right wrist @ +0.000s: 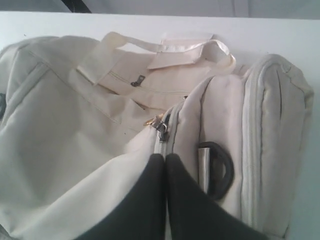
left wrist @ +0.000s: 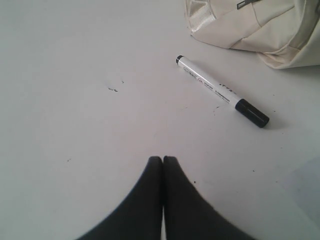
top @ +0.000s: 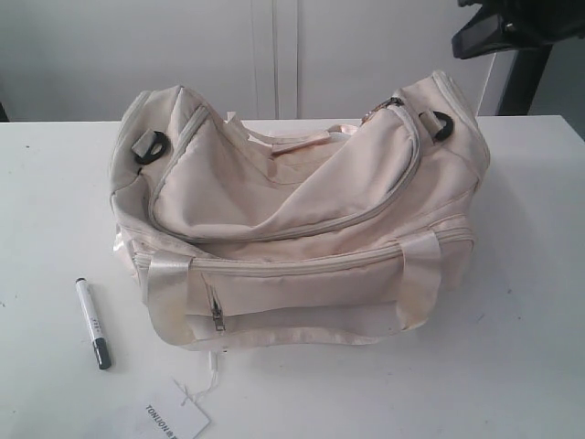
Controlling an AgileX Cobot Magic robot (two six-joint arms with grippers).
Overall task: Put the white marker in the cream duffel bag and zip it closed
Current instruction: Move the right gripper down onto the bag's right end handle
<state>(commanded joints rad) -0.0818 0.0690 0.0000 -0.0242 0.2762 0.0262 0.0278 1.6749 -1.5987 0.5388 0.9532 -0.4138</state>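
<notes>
Near white marker (left wrist: 221,91), left end effector (left wrist: 162,159) tips together, right end effector (right wrist: 165,156) tips together above cream duffel bag (right wrist: 65,140)

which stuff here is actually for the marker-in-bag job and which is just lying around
For the job: white marker; cream duffel bag.
Just lying about: white paper tag.

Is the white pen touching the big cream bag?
Apart. The left wrist view shows a strip of bare table between the white marker and the cream duffel bag.
</notes>
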